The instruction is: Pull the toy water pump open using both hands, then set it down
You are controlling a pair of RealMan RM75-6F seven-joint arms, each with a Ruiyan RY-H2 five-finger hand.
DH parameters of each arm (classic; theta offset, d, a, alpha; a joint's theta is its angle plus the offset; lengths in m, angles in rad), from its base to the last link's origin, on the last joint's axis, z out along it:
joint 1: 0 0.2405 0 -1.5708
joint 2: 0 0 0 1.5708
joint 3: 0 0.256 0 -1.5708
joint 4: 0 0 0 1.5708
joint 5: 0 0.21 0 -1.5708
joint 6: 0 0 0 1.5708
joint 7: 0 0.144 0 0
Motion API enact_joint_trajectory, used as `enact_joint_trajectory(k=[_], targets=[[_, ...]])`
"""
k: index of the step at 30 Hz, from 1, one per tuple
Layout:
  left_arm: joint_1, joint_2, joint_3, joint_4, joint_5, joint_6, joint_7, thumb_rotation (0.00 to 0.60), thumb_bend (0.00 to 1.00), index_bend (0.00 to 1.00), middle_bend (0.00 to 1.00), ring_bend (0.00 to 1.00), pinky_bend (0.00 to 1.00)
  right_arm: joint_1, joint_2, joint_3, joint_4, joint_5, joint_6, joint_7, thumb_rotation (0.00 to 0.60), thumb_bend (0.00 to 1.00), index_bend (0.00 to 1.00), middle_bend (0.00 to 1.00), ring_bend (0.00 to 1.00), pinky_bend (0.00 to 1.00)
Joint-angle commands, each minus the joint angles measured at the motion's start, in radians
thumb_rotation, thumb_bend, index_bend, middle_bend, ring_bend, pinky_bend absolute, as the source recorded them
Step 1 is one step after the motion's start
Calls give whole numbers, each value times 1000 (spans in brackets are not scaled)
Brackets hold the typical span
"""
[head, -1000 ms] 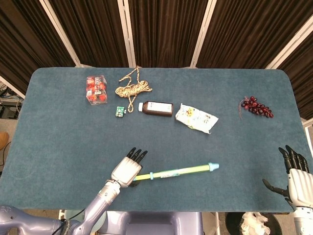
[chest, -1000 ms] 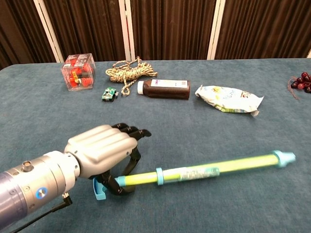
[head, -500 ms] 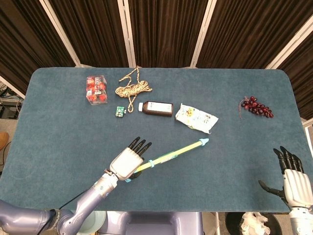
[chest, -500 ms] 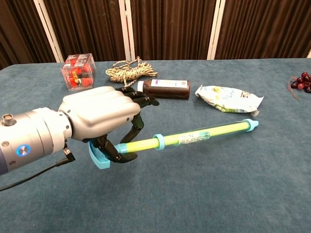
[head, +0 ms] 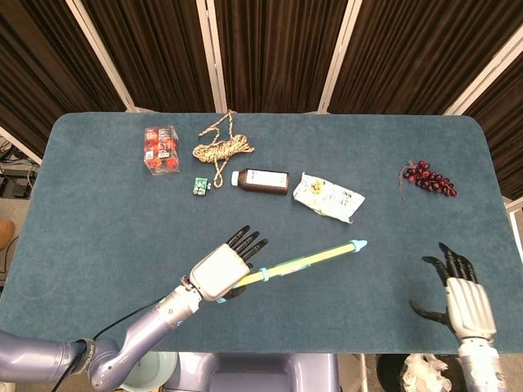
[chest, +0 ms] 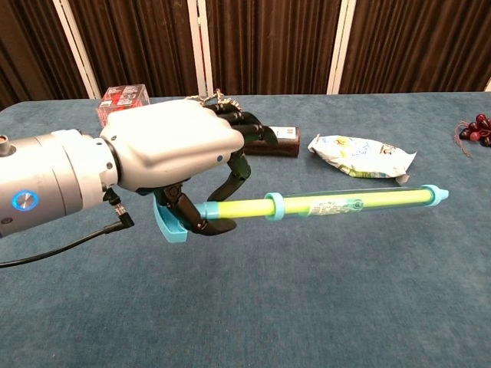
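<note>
Chest view: left hand [chest: 173, 149] grips the toy water pump [chest: 337, 204] near its handle. Head view: right hand [head: 458, 292] fingers spread, holding nothing.

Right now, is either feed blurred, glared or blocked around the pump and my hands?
Head view: sharp, evenly lit, no glare; toy water pump, left hand and right hand all show, the right hand low near the frame edge. Chest view: also sharp, but the close left hand looms large, hiding part of the brown bottle; the right hand is out of frame.
</note>
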Motion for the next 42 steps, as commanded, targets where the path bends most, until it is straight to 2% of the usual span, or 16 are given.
enact_joint_trajectory(k=[1, 10, 15, 19, 24, 29, 42], targets=[[-10, 9, -8, -14, -10, 4, 13, 600, 389, 679, 61, 0, 0, 38, -58, 28, -27, 65, -32, -67, 600, 235, 263, 12, 0, 0], [-23, 33, -19, -35, -19, 14, -1, 600, 390, 679, 61, 0, 0, 129, -240, 113, -19, 215, -35, -210, 600, 244, 289, 25, 0, 0], [-29, 44, -18, -38, -21, 14, -11, 600, 389, 679, 61, 0, 0, 175, -312, 165, -11, 264, -10, -264, 600, 248, 289, 26, 0, 0], [-32, 48, -15, -38, -19, 15, -20, 600, 389, 679, 60, 0, 0, 199, -343, 186, -17, 300, 4, -299, 600, 249, 288, 26, 0, 0], [-36, 46, -16, -36, -21, 18, -40, 600, 390, 679, 60, 0, 0, 212, -365, 180, -15, 321, 13, -314, 600, 252, 297, 30, 0, 0], [-39, 45, -22, -44, -31, 19, -55, 600, 389, 680, 60, 0, 0, 214, -386, 171, 7, 315, 21, -299, 600, 274, 363, 55, 0, 0], [-49, 49, -19, -65, -38, 27, -62, 600, 390, 682, 60, 0, 0, 231, -456, 194, 55, 309, 47, -241, 600, 280, 357, 56, 0, 0]])
